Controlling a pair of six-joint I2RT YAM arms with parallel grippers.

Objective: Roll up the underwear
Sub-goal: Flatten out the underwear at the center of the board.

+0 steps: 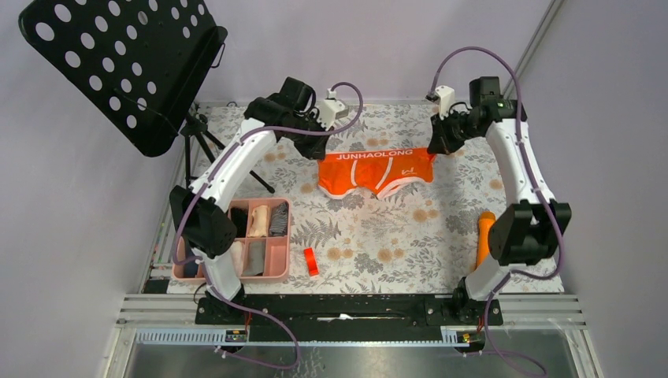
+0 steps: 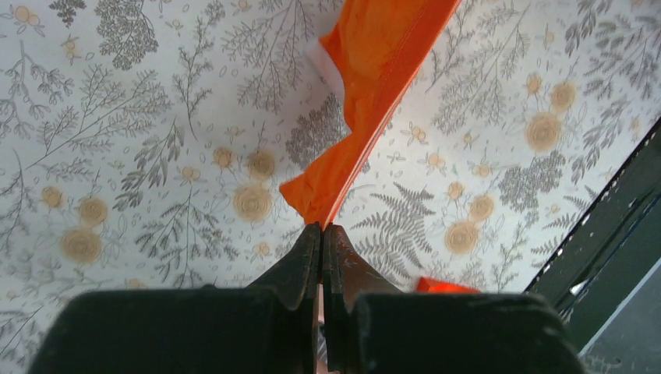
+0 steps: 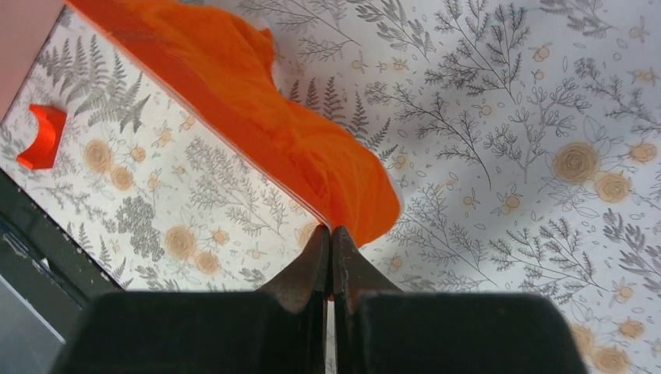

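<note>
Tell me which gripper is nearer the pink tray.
Left. The left gripper pinches one corner of the orange underwear, just beyond the pink tray; the right gripper holds the opposite corner, farther to the right.

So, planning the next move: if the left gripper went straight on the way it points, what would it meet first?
The left gripper is shut on the orange underwear, so cloth comes first; behind it, likely the floral tablecloth, though depth is unclear.

overhead; wrist views close on underwear (image 1: 375, 172)
</note>
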